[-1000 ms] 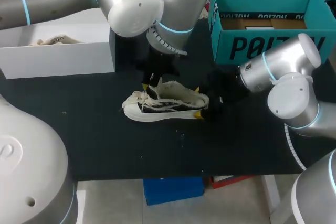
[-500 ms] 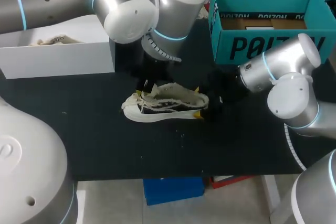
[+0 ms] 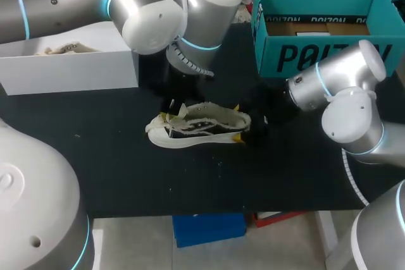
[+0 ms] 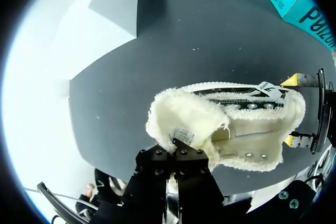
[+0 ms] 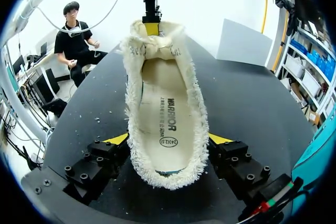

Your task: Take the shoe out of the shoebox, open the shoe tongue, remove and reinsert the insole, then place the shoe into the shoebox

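A cream fleece-lined shoe (image 3: 196, 128) with a black side lies on the black table (image 3: 126, 175), toe to the left. My left gripper (image 4: 175, 148) is shut on the fuzzy tongue (image 4: 184, 119), drawing it toward the toe; in the head view the left gripper (image 3: 172, 107) sits over the laces. My right gripper (image 5: 167, 140) clamps the heel, one yellow tip on each side, and shows in the head view (image 3: 238, 123) at the shoe's right end. The printed insole (image 5: 164, 114) lies flat inside the shoe. The teal shoebox (image 3: 316, 26) stands open at the back right.
A white box (image 3: 69, 67) at the back left holds another cream shoe (image 3: 63, 49). The left arm's big elbow (image 3: 183, 11) hangs over the table's back middle. Bare black tabletop lies in front of the shoe.
My left gripper has moved left and lower with the tongue, folding it from upright toward the toe. The right gripper and the heel have stayed put.
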Robot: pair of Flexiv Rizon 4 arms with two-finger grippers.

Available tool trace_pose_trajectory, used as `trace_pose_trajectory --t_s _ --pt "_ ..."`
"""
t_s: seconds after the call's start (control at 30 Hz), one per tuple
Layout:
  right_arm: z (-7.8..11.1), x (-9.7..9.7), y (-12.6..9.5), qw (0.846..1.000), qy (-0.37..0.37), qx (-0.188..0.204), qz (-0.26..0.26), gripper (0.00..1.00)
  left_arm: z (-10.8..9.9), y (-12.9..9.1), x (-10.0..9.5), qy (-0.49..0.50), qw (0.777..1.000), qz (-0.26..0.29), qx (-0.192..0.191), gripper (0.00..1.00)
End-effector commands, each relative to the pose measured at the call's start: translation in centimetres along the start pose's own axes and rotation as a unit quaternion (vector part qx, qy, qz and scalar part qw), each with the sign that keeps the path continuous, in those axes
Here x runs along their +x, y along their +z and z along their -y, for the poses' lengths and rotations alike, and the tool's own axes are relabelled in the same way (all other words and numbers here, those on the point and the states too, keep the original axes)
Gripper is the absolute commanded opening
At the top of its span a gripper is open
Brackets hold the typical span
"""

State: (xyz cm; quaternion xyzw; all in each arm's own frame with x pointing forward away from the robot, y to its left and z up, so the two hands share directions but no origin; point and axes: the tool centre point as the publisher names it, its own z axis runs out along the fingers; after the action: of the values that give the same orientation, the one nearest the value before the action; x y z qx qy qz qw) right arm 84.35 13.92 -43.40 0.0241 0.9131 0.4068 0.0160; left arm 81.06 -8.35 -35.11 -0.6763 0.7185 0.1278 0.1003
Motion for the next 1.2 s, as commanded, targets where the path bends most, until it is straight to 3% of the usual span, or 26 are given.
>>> trace_pose_trajectory --t_s 0.03,0.07,0.1,0.5,0.67,0.8,0.83,0.87,0.93,1.0,1.03,1.2 --pt "0.4 -0.1 0.2 1.000 0.001 0.002 0.001 0.00 0.0 0.8 -0.4 0.002 1.000 -0.003 -0.006 0.04" --pt "0.4 -0.1 0.2 1.000 0.001 0.002 0.001 0.00 0.1 0.8 -0.4 0.003 1.000 -0.004 -0.008 0.43" --pt "0.4 -0.1 0.2 1.000 0.001 0.002 0.001 0.00 0.1 0.8 -0.4 0.003 1.000 -0.005 -0.008 1.00" --pt "0.4 -0.1 0.2 1.000 0.001 0.002 0.001 0.00 1.0 -2.1 -1.1 0.048 0.997 -0.054 0.020 1.00" --pt "0.4 -0.1 0.2 1.000 0.001 0.002 0.001 0.00 1.6 -4.5 -0.7 0.114 0.989 -0.071 0.058 1.00" --pt "0.4 -0.1 0.2 1.000 0.001 0.002 0.001 0.00 2.2 -6.7 0.0 0.197 0.971 -0.101 0.092 1.00" --pt "0.4 -0.1 0.2 1.000 0.001 0.002 0.001 0.00 2.4 -7.3 0.1 0.215 0.965 -0.112 0.097 0.81" --pt "0.4 -0.1 0.2 1.000 0.001 0.002 0.001 0.00 2.6 -7.9 0.4 0.236 0.958 -0.124 0.102 0.50" --pt "0.4 -0.1 0.2 1.000 0.001 0.002 0.001 0.00 2.9 -8.7 1.0 0.289 0.940 -0.151 0.102 0.30" --pt "0.4 -0.1 0.2 1.000 0.001 0.002 0.001 0.00 3.3 -9.2 1.7 0.339 0.919 -0.173 0.100 0.04" --pt "0.4 -0.1 0.2 1.000 0.001 0.002 0.001 0.00 3.3 -9.4 2.0 0.366 0.905 -0.193 0.097 0.00" --pt "0.4 -0.1 0.2 1.000 0.001 0.002 0.001 0.00 3.0 -9.8 4.1 0.479 0.842 -0.236 0.076 0.00"
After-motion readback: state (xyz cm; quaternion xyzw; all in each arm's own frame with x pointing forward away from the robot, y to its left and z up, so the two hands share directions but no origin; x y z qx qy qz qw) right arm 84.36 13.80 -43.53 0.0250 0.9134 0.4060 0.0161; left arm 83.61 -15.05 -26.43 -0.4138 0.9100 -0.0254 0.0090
